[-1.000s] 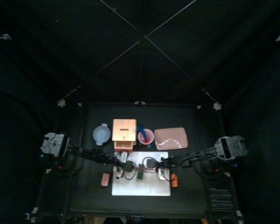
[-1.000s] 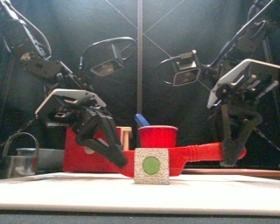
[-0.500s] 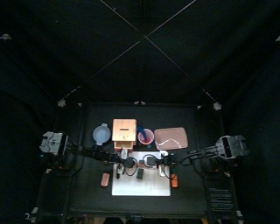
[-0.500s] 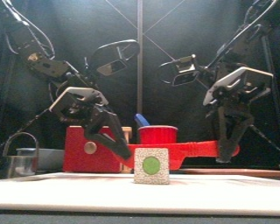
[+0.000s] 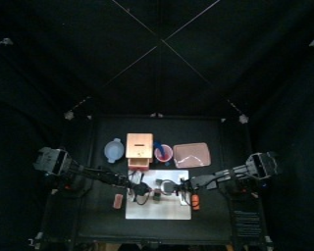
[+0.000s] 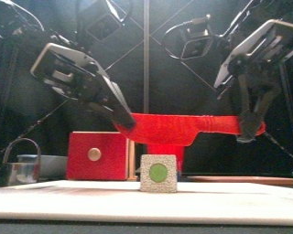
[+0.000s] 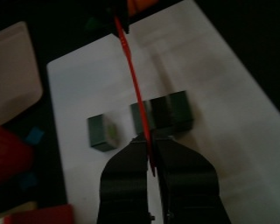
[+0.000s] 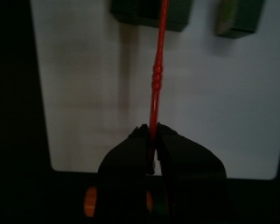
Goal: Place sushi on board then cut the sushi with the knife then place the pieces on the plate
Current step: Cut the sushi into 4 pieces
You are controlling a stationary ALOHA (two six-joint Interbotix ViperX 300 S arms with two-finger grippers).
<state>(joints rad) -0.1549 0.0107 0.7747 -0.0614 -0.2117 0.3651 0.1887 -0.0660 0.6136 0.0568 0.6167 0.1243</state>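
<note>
1. The left gripper (image 6: pixel 124 121) and the right gripper (image 6: pixel 251 131) each grip one end of the red knife (image 6: pixel 174 126). In both wrist views the jaws are pinched tight on the thin red edge, with only a narrow gap showing between the left gripper's fingers.
2. The knife hangs roughly level in the air between the two arms. It is above the white cutting board (image 6: pixel 63 187) and clear of the sushi below it.
3. The sushi sits on the board, near its middle.
   - Front view: one piece (image 6: pixel 159 172) stands upright and end-on, with a green centre and a pale speckled rim.
   - Left wrist view: a larger block (image 7: pixel 166 112) lies with a smaller piece (image 7: pixel 104 131) just beside it and apart from it. The knife's line runs over the larger block.
4. The board lies at the middle of the table's front edge.
5. Behind the board, toward the table's back edge, four things stand in a row. From left to right they are the blue-grey bowl (image 5: pixel 114 150), the wooden box (image 5: pixel 140 147), the red cup (image 5: pixel 164 152) and the pink tray (image 5: pixel 192 154).
6. A metal cutter (image 6: pixel 25 169) stands toward the table's left edge.
</note>
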